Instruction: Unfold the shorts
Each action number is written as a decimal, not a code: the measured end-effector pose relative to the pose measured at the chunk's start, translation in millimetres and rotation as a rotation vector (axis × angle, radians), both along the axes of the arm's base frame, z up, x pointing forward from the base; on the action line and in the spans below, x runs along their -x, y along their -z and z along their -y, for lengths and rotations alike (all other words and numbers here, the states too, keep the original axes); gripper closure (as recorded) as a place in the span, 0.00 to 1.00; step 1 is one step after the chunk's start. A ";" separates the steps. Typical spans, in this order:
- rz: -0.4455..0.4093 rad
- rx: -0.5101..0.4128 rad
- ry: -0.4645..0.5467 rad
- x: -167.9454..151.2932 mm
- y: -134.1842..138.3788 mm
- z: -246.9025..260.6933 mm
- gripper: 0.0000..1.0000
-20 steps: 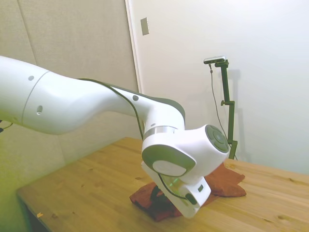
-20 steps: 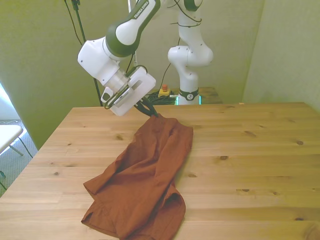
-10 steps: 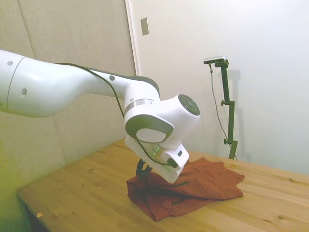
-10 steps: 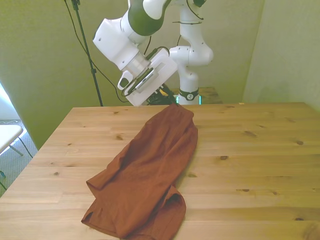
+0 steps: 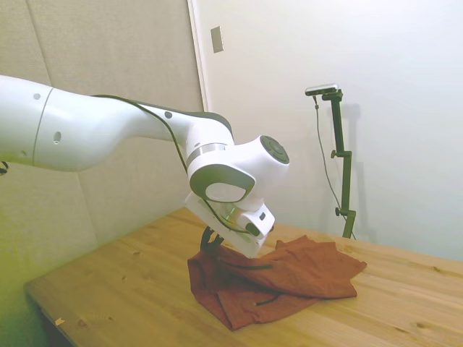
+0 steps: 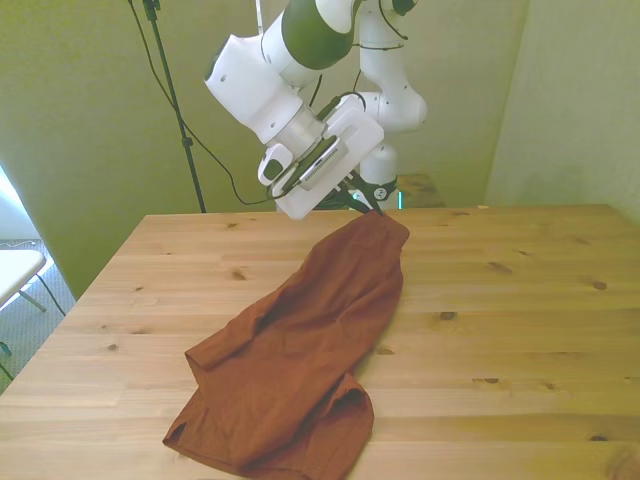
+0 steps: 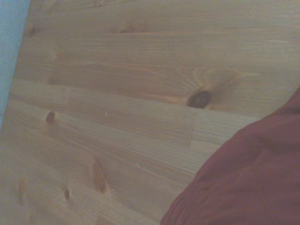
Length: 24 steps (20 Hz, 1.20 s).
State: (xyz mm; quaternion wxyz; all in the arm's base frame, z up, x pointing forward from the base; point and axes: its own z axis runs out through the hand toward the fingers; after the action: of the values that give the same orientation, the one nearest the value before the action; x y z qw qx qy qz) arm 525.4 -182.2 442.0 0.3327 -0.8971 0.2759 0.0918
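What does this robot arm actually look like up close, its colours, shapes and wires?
The arm is glossy white with rounded, tube-like segments and dark grey-green bands at the joints. A thin black cable runs along it. The gripper has a boxy white body with short dark jaws.

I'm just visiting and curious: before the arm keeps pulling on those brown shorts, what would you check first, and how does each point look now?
1. Gripper pinching the shorts' far edge: ok, jaws shut on cloth.
2. Held edge lifted off the table: ok.
3. Shorts fully spread: not ok, near end bunched and folded.
4. Drawstring free of snags: cannot tell.
5. Bare wood ahead of the cloth: ok in the wrist view.
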 end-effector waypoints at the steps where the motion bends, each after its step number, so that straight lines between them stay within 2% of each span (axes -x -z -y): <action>1: -0.005 -0.001 -0.008 -3.1 3.3 -4.0 0.00; 5: -0.023 -0.006 -0.047 -15.2 16.6 -22.9 0.00; 13: 0.010 0.015 -0.116 -35.4 13.9 -68.1 0.00; 17: 0.007 0.039 -0.075 -46.8 16.2 -71.5 0.00; 20: 0.018 0.081 -0.015 -65.1 3.7 -80.7 0.00; 24: 0.014 0.094 -0.019 -87.1 2.7 -109.1 0.00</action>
State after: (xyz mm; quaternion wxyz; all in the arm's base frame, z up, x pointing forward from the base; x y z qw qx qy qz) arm 612.5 -73.1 439.3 0.2912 -0.9149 0.2691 0.0754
